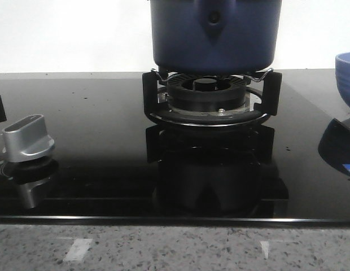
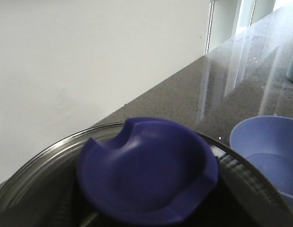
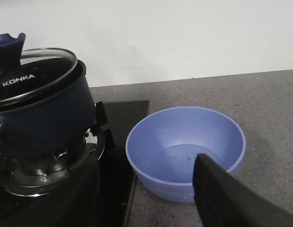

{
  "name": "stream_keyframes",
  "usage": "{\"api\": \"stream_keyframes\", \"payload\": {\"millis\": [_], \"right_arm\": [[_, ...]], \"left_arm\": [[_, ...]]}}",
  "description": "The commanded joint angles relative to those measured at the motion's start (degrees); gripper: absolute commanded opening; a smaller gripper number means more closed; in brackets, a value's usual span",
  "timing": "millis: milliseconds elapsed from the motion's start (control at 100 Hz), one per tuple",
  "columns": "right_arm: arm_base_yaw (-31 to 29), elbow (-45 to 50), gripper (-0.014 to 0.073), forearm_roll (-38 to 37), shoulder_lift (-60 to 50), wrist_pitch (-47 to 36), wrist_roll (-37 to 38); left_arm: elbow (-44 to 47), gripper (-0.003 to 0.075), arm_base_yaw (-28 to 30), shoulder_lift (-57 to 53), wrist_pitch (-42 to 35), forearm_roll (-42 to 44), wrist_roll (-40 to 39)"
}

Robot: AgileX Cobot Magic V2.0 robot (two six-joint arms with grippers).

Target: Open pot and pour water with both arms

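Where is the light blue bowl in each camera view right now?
Front view: bowl cut off at the right edge, beside the stove.
Left wrist view: lower right corner, past the lid's rim.
Right wrist view: centre, on the counter.
Shared landmark: the pot next to it.

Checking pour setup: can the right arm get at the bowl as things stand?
Probably yes. The right fingers hang just over the bowl, which sits open on the counter beside the pot, nothing between.
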Motion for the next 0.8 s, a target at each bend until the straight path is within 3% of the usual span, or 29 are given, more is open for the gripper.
{"api": "stream_keyframes", "payload": {"millis": [0,190,390,570,790], "right_arm": [[0.01,-1.84,0.0393,0.40,1.20,-4.25,-0.44],[0.01,-1.84,0.0393,1.02,1.20,-2.97,-0.44],[0.01,-4.43,0.0393,3.41,5.89,4.32,2.72],[0.01,-14.77,0.0393,1.93,15.29,9.05,9.76],[-0.32,-30.56,0.0393,-3.06,31.21,22.95,10.32]], "left_arm": [[-2.03,0.0316,0.60,-5.22,4.17,-4.35,-0.02],[-2.03,0.0316,2.34,-8.51,3.98,-4.35,-4.81],[-1.21,0.0316,6.39,-12.99,4.60,-2.58,-9.88],[3.81,0.0316,9.76,-18.71,4.60,0.08,-10.20],[13.08,0.0316,13.32,-27.36,4.46,0.08,-10.44]]}}
